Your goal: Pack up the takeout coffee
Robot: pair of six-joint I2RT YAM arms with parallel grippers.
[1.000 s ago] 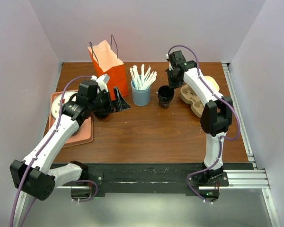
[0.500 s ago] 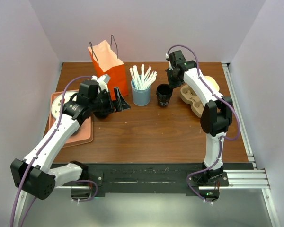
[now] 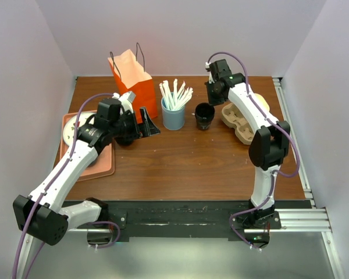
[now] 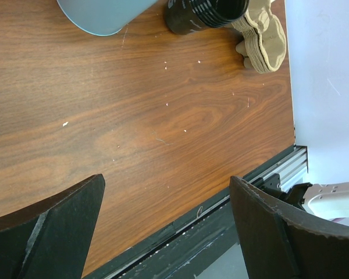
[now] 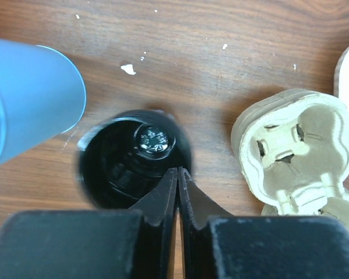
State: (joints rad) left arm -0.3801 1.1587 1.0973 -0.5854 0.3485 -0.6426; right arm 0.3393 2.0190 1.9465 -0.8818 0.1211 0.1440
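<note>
The lidded brown takeout coffee does not show clearly in any view. A dark round shape [image 3: 125, 139] under my left wrist cannot be identified. An open all-black cup [image 3: 205, 116] stands right of the blue straw holder [image 3: 173, 118]. In the right wrist view this cup [image 5: 125, 160] is blurred, lidless and empty. My right gripper [image 5: 178, 172] is shut with nothing between its fingers, just above the cup's near rim; in the top view it [image 3: 213, 100] hangs behind the cup. My left gripper [image 3: 145, 128] is open and empty, left of the straw holder, well above the table [image 4: 166, 232].
An orange paper bag [image 3: 132, 78] stands at the back left. A pink tray [image 3: 102, 165] with a white plate [image 3: 70, 128] lies at the left. Stacked cardboard cup carriers [image 3: 239, 121] lie right of the black cup. White straws [image 3: 175, 93] stick out of the holder.
The black cup tipped and shifted slightly left, then settled back to the right. My right gripper rose only slightly. The left arm has not moved.
</note>
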